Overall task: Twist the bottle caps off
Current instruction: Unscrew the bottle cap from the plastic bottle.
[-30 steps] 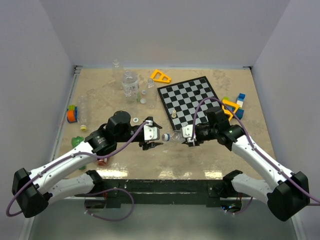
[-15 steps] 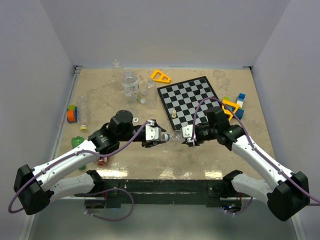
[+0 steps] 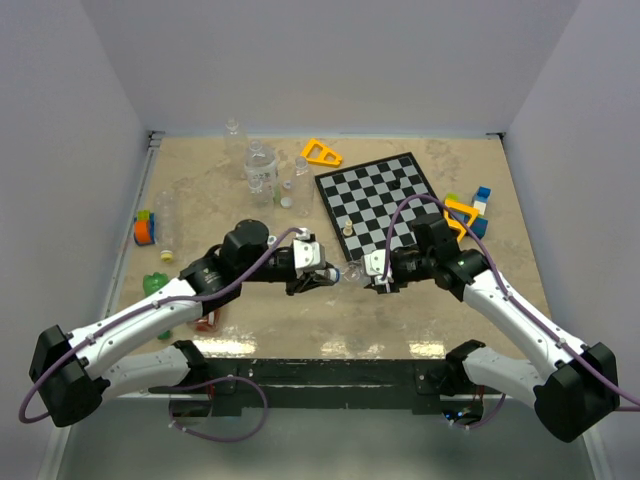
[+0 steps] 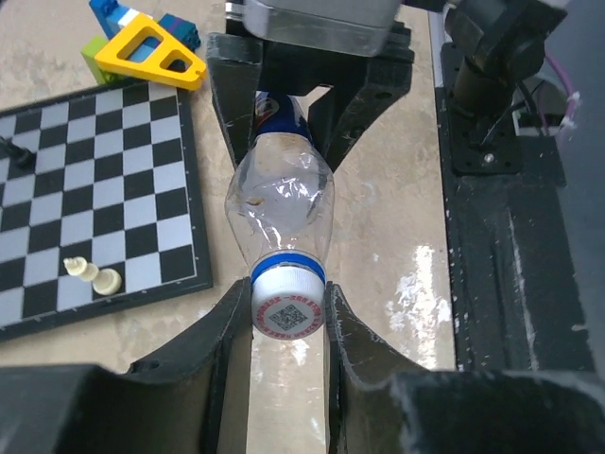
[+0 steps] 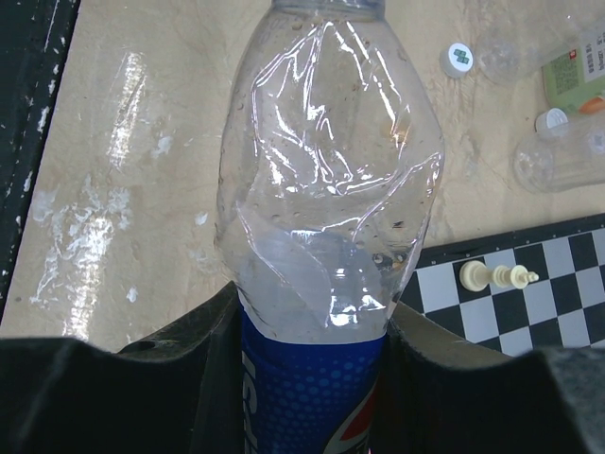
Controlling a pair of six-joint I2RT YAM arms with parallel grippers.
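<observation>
A beige, mottled tabletop (image 3: pixel 200 190) sits boxed in by plain pale walls (image 3: pixel 330 60) on three sides. A black rail (image 3: pixel 330 372) runs along its near edge.

Pretty bright, even light from overhead, so shadows are soft. White glare streaks on the glossy beige marbled tabletop (image 5: pixel 123 104) and the crumpled clear plastic bottle (image 5: pixel 331 161). Bottom edges of both wrist views go dark and blurry.

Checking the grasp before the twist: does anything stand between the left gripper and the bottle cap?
Nothing visible does. The left gripper is closed on the white, blue-ringed bottle cap, with a finger on each side. The right gripper holds the bottle by its blue label.
</observation>
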